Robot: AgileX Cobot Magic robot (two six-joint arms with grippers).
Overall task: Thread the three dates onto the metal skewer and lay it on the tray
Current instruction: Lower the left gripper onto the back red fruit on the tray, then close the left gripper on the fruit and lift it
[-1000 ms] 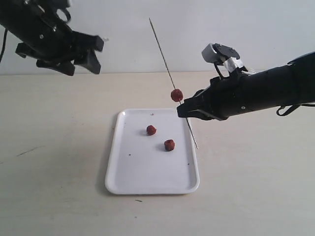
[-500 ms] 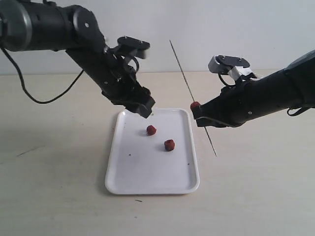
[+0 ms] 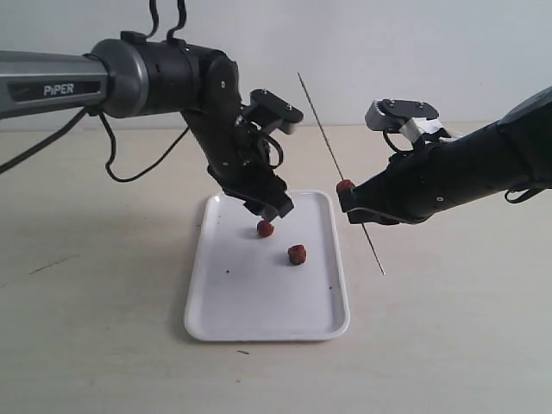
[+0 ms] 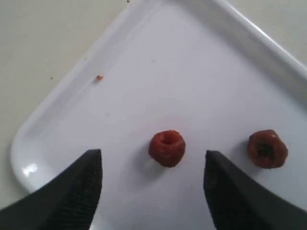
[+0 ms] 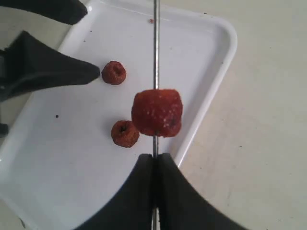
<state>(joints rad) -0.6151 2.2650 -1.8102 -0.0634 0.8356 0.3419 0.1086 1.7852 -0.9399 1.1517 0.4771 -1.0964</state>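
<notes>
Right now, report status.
Left end effector open over loose date on tray. Right end effector shut on skewer, first date threaded. Nothing in the way.

Two dates [image 3: 266,228] [image 3: 297,254] on tray [image 3: 259,321], third date [image 3: 344,185] on skewer [image 3: 316,112] beside its right rim.

Glossy tray [image 3: 259,302], metal skewer [image 3: 319,121], wrinkled dates [image 3: 297,254]

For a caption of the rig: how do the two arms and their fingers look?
Both arms are black. The left arm has a grey link marked PIPER in white and loose black cables. The right arm carries a small white and grey box near its wrist. The fingers are black, tapered and finely textured.
</notes>
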